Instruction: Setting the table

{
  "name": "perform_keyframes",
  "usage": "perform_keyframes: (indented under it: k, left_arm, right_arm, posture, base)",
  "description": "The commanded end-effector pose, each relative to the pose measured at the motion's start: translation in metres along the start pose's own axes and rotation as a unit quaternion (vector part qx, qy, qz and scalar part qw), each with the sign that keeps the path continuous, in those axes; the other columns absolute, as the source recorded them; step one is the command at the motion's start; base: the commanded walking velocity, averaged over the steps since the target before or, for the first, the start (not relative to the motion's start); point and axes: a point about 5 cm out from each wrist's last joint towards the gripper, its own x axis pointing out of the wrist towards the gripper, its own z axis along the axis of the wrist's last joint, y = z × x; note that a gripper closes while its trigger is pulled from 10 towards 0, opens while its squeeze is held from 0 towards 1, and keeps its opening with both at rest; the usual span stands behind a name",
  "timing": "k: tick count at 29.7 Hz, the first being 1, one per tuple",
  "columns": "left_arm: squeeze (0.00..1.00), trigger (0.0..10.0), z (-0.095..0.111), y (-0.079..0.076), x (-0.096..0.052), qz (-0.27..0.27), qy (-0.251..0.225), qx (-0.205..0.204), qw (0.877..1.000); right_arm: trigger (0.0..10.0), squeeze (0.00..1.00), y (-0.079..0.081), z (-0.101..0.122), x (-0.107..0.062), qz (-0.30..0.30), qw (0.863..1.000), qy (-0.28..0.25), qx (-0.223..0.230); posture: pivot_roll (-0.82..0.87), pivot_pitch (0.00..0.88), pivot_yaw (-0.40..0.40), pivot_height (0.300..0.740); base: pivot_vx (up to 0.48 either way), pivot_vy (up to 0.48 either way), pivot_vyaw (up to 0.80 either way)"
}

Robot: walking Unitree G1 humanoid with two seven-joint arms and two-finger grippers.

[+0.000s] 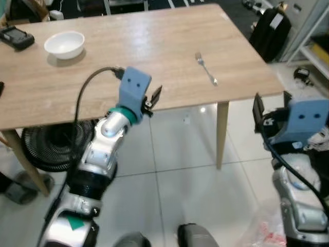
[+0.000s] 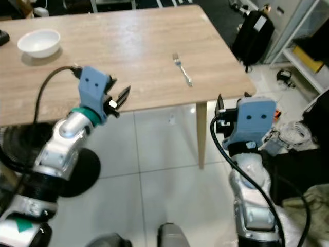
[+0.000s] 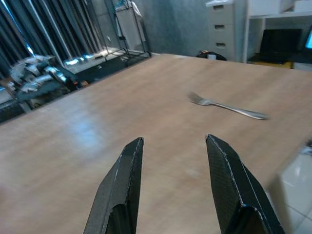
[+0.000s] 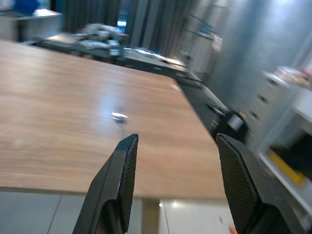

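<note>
Left gripper [image 1: 156, 98]: fingers spread, empty, raised at the near edge of the wooden table [image 1: 154, 46]. Right gripper [image 4: 173, 180]: fingers spread, empty, off the table's near right corner. Fork [image 1: 206, 68]: lay flat on the right part of the tabletop. White bowl [image 1: 65, 44]: far left, apparently empty. Dark device [image 1: 16, 37]: beside the bowl, at the far left edge.

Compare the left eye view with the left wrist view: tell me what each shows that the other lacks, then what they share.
Left eye view alone: the round white ceramic bowl at the table's far left, a black device beside it, the right gripper off the table's near right corner, and a black floor fan underneath.

Left wrist view alone: dark curtains beyond the table.

Both: the light wooden table, the silver metal fork, and the open left gripper.
</note>
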Motion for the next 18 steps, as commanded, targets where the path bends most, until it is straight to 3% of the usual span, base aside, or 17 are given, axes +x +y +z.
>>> perform_keyframes:
  k: [1, 4, 8, 18]
  left_arm:
    - [0.0, 10.0, -0.008, 0.007, -0.005, 0.002, 0.014, 0.005, 1.0]
    - [0.0, 10.0, -0.007, 0.01, -0.008, 0.003, 0.013, 0.008, 1.0]
    - [0.0, 10.0, -0.007, 0.017, -0.014, 0.011, 0.017, 0.004, 1.0]
    - [0.0, 10.0, -0.015, 0.017, -0.021, 0.007, 0.025, 0.017, 1.0]
  right_arm:
    - [10.0, 0.0, 0.001, -0.01, 0.004, 0.038, 0.999, 0.021, 0.006]
    - [10.0, 0.0, -0.001, -0.012, 0.009, 0.05, 0.998, 0.029, 0.018]
    - [10.0, 0.0, -0.006, -0.019, 0.021, 0.06, 0.994, 0.055, 0.068]
    - [10.0, 0.0, -0.005, -0.038, 0.025, 0.069, 0.983, 0.102, 0.136]
  posture:
    - [0.04, 0.0, 0.043, 0.74]
    - [0.06, 0.0, 0.027, 0.74]
    - [0.08, 0.0, 0.01, 0.74]
    - [0.09, 0.0, 0.006, 0.74]
  base:
    - [0.431, 0.0, 0.0]
    - [0.434, 0.0, 0.0]
    - [0.435, 0.0, 0.0]
    - [0.433, 0.0, 0.0]
